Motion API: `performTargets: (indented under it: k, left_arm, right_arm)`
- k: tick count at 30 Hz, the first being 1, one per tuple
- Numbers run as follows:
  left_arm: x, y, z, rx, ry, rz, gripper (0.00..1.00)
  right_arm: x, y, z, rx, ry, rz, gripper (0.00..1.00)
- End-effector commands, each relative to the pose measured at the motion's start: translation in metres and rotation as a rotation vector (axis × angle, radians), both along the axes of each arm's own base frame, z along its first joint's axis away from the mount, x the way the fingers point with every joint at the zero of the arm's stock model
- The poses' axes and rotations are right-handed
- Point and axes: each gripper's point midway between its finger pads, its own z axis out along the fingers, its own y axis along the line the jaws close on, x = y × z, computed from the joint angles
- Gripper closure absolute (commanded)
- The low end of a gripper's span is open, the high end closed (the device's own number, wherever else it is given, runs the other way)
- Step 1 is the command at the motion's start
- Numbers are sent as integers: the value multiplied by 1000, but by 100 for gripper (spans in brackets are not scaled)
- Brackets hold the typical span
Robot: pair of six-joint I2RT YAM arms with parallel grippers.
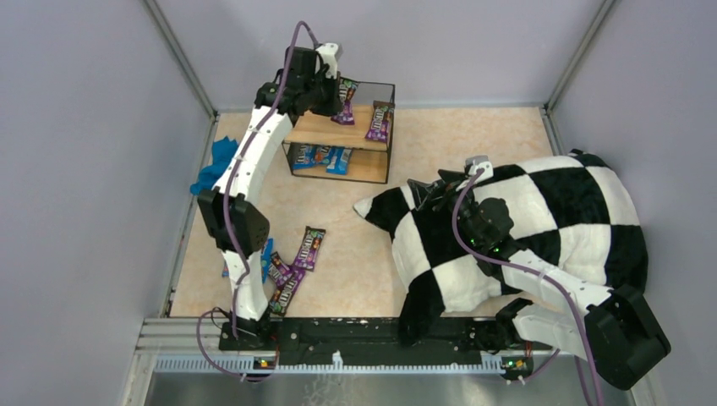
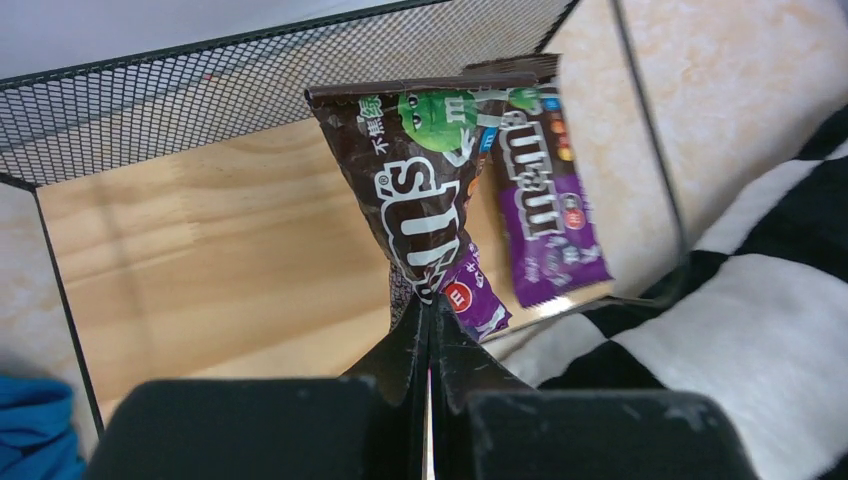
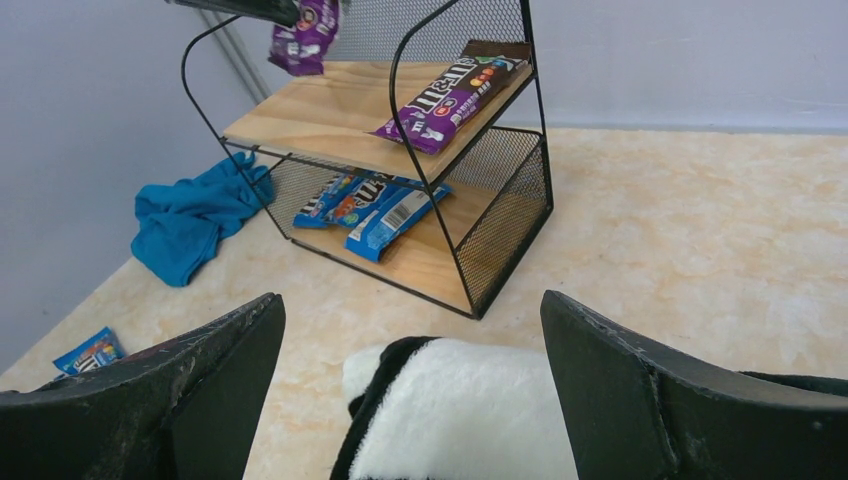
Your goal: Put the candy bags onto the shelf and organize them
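Note:
My left gripper [image 2: 430, 305] is shut on the corner of a dark brown candy bag [image 2: 420, 190], holding it above the shelf's [image 1: 325, 129] top wooden board; it shows in the top view [image 1: 347, 101] too. A purple bag [image 2: 545, 215] lies at the right end of that board, and it also shows in the right wrist view [image 3: 450, 95]. Blue bags [image 3: 375, 205] lie on the lower tier. Three more bags [image 1: 296, 266] lie on the floor near my left arm's base. My right gripper [image 3: 412, 330] is open and empty over the pillow corner.
A black-and-white checkered pillow [image 1: 550, 228] fills the right side under my right arm. A teal-blue cloth [image 1: 216, 165] lies left of the shelf by the wall. A blue bag [image 3: 92, 352] lies on the floor at the left.

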Motion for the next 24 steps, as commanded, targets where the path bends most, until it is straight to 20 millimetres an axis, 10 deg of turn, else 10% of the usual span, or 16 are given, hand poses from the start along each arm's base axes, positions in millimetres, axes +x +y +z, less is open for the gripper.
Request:
performTargets:
  k: [1, 24]
  left_arm:
    - [13, 6, -14, 36, 31, -45, 100]
    - [34, -30, -61, -168, 175, -99, 95]
  right_arm:
    - [5, -1, 15, 7, -44, -9, 1]
    - [7, 5, 12, -2, -27, 10, 1]
